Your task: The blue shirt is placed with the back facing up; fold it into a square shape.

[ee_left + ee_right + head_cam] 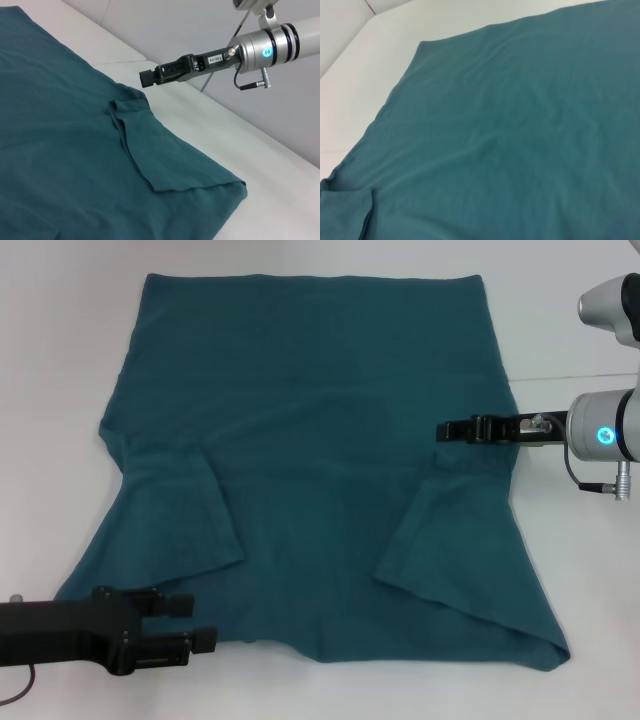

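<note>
The blue shirt (pixel 300 440) lies spread flat on the white table (pixel 570 320). Both sleeves are folded inward onto it, one flap on the left (pixel 190 520) and one on the right (pixel 440 540). My left gripper (pixel 195 622) is open at the shirt's near left edge, with nothing between its fingers. My right gripper (pixel 445 430) hovers over the shirt's right edge, just beyond the right flap. Its fingers are partly open and hold nothing. The left wrist view shows the shirt (pixel 60 150), the right flap (pixel 165 150) and the right gripper (pixel 147 78) above the cloth. The right wrist view shows mostly smooth shirt (pixel 520 125).
Bare white table surrounds the shirt on the right (pixel 250 150) and at the far side (pixel 350 75). A thin seam (pixel 570 374) runs across the tabletop at the right. Part of the right arm's silver housing (pixel 610 305) shows at the upper right.
</note>
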### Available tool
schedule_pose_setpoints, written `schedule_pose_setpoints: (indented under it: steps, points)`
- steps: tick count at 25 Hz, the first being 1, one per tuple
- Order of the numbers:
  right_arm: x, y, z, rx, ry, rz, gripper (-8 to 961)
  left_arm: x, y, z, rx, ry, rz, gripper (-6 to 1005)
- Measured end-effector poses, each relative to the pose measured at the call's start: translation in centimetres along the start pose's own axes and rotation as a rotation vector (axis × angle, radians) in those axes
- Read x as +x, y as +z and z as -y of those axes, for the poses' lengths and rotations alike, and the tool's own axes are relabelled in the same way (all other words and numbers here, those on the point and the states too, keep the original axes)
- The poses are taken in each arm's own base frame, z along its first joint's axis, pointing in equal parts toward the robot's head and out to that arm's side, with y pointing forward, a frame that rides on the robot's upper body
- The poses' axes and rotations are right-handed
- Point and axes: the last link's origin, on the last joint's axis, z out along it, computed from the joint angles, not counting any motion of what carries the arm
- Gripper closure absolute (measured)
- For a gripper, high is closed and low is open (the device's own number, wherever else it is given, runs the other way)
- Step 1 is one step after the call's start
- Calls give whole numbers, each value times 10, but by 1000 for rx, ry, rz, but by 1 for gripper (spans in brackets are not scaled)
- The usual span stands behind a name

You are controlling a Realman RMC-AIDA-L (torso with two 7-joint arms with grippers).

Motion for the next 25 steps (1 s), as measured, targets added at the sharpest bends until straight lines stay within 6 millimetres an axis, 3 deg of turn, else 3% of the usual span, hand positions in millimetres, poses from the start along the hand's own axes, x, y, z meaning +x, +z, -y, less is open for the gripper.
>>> schedule_pose_setpoints:
  steps: [4,11,14,20,25]
  points:
    - [-1,-3,3,3,-13,3,365,-2,0,0,1,-5,-1,300]
    - [-5,-32,5,-49,-110,-29,283,-3,-12,4,42,-42,-57,299]
    - [-3,-55,-1,-99,-206,-52,248,1,-33,11,100,-106,-125,299]
    - [4,-70,-11,-170,-306,-106,255,3,-71,26,261,-289,-122,299]
    - [8,-71,-11,-179,-330,-121,255,-1,-77,35,349,-430,-46,299]
